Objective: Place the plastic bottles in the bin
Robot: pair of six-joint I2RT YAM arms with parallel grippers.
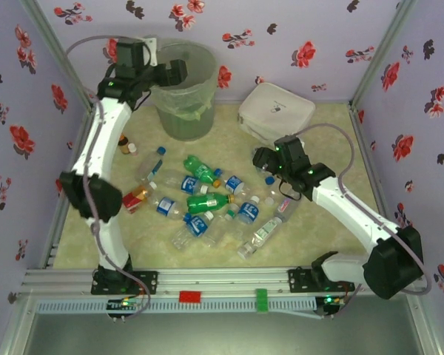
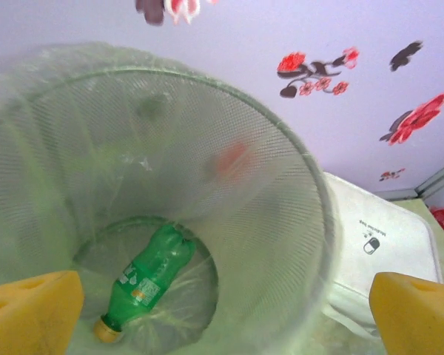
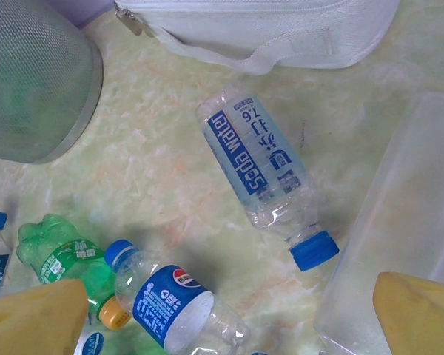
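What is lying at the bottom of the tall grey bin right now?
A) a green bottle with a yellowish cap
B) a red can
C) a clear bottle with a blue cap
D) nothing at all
A: the left wrist view looks down into the bin, where one green bottle with a yellowish cap lies on its side at the bottom.

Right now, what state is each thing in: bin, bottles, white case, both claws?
bin: upright, lined.
green bottle: lying on the bin's bottom, capped.
loose bottles: mostly lying on their sides on the table.
white case: closed.
left claw: open, empty, over the bin.
right claw: open, empty, over the loose bottles.
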